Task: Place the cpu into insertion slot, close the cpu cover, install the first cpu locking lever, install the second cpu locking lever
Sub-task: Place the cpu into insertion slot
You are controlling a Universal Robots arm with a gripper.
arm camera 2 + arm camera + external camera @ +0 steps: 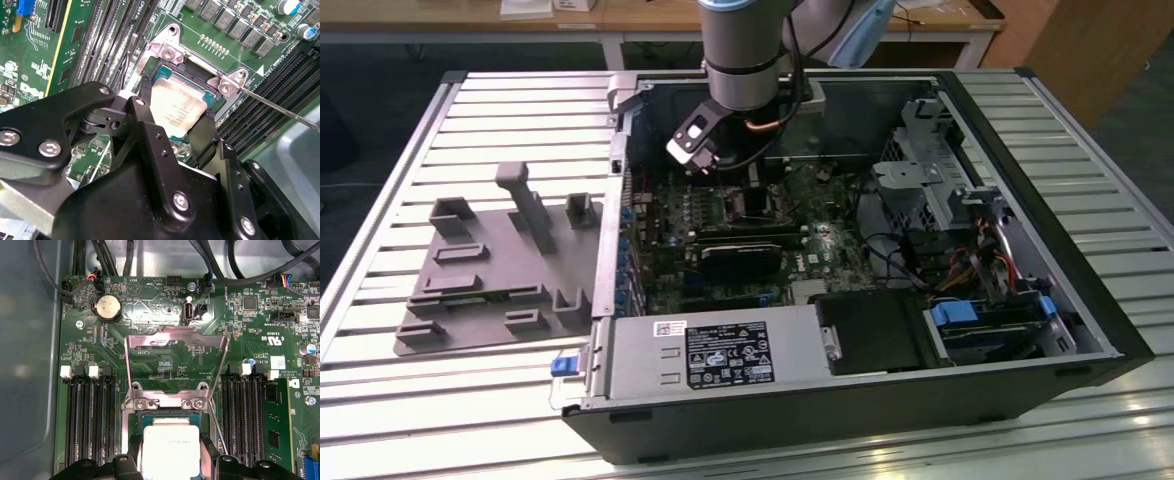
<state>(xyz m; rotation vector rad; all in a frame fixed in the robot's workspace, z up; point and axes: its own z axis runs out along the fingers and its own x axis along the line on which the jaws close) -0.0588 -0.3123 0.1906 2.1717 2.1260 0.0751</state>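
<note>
Inside the open case point(854, 405) on the slatted counter point(454, 400), the arm point(744, 50) reaches down to the motherboard point(150, 290). In the second wrist view we see the pincer point(176, 112) clenched on the cpu point(175, 100), with black fingers point(145, 107) against two opposite edges. The cpu lies flat within the slot point(200, 74); we cannot tell whether it is fully seated. In the first wrist view the cover point(175, 336) is swung open, clear of the slot. A thin lever point(270, 105) sticks out from the slot's corner. A grey fixture point(494, 270) lies on the counter, to the exterior view's left of the case.
</note>
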